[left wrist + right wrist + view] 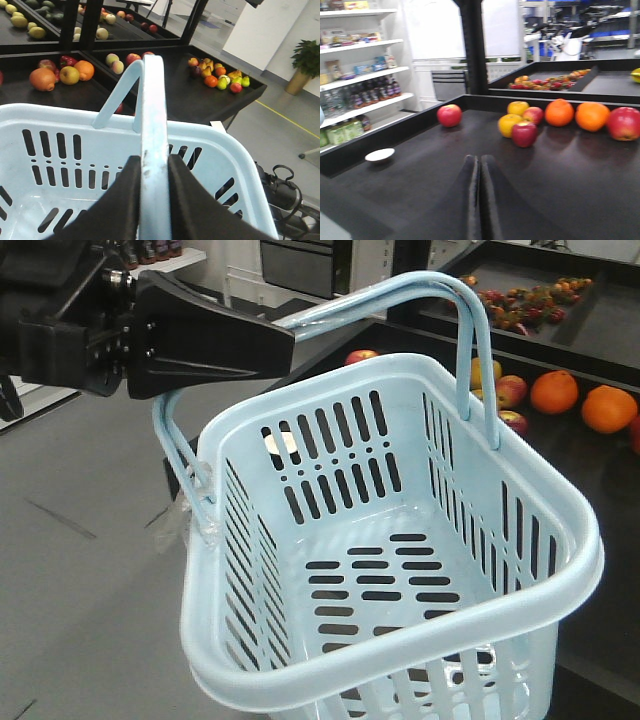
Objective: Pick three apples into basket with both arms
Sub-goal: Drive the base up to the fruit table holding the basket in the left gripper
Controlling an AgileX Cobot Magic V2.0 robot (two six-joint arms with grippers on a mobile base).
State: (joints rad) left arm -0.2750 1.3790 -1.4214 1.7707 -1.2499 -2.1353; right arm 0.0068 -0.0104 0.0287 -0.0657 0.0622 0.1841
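Right gripper (480, 159) over black tray (580, 172); shelves (362, 75)

Basket (400, 655): mouth open from above down to the slotted floor. Over it, one handle (152, 125) clamped in my left gripper (154, 167), the other handle (117, 95) meeting it at the top; passage on either side. Counter (420, 170): bare stretch ahead of my right gripper (480, 162), fingers pressed together. Lone red apple (449, 115): room all round. Dark red apple (524, 134): front free, yellow apple (509, 124) touching behind. Oranges (559, 112) just beside, closely packed. Side wall (380, 140) bounds the left.
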